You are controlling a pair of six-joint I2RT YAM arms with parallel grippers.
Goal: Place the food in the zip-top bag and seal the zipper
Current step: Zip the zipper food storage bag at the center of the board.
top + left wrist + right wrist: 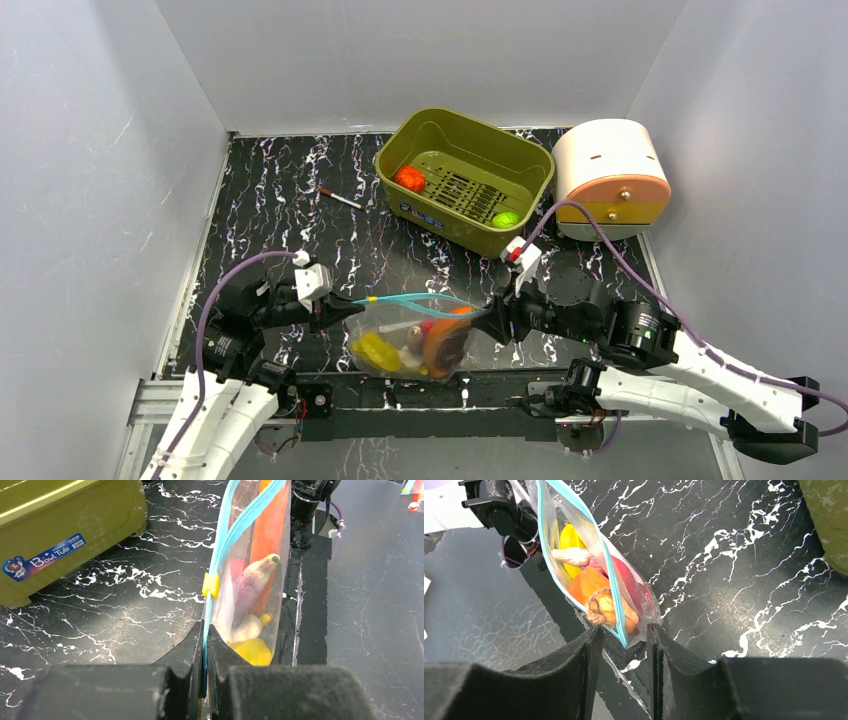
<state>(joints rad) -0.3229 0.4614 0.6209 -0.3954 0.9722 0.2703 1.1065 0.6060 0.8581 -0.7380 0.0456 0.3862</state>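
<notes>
The zip-top bag (415,338) hangs at the table's near edge between my two grippers, with food inside: a yellow banana (252,651), a purple eggplant (252,580), an orange carrot (591,587) and a red chili (624,577). My left gripper (205,639) is shut on the left end of the teal zipper (235,530), just behind the yellow slider (210,584). My right gripper (624,635) is closing, and the bag's right corner sits loosely between its fingers. A red-orange tomato (410,179) and a green fruit (505,219) lie in the olive tub (520,165).
The olive tub stands at the back centre, beside a white and orange cylinder (612,178) at the back right. A thin red-tipped stick (340,199) lies left of the tub. The bag hangs over the table's front rail (420,390).
</notes>
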